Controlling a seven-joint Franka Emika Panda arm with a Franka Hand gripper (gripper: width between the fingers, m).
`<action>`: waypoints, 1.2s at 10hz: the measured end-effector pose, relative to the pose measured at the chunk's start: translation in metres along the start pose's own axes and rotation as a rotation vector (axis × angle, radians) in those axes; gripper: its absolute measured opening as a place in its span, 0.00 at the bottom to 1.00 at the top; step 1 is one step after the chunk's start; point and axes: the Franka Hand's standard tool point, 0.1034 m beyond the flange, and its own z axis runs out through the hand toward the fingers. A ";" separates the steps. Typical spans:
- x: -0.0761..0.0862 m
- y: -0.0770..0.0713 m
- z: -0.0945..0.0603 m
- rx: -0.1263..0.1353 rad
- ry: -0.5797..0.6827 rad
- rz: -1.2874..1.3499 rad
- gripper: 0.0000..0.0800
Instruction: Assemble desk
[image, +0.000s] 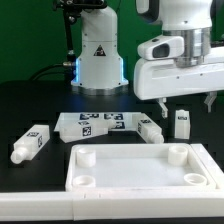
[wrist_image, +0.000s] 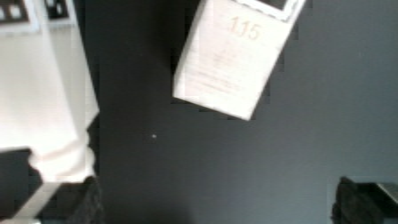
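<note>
The desk panel (image: 140, 166), large, white and rimmed with round corner holes, lies at the front of the black table. One tagged leg (image: 30, 143) lies at the exterior view's left. Another leg (image: 150, 127) lies by the panel's far edge. A third leg (image: 182, 122) lies flat at the right. My gripper (image: 187, 103) hangs open and empty above the table by the right-hand leg, clear of it. In the wrist view a white leg with a tag (wrist_image: 231, 55) lies ahead of the open gripper (wrist_image: 214, 205), whose dark fingertips (wrist_image: 63, 203) show at the frame's corners.
The marker board (image: 92, 123) lies behind the panel. The white robot base (image: 98, 58) stands at the back. Another white part (wrist_image: 63, 140) shows near one finger in the wrist view; I cannot tell which part it is.
</note>
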 end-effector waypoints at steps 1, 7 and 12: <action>-0.002 -0.003 0.002 0.008 -0.019 0.177 0.81; -0.012 -0.002 0.009 0.006 -0.133 0.250 0.81; -0.007 0.000 0.009 0.038 -0.498 0.032 0.81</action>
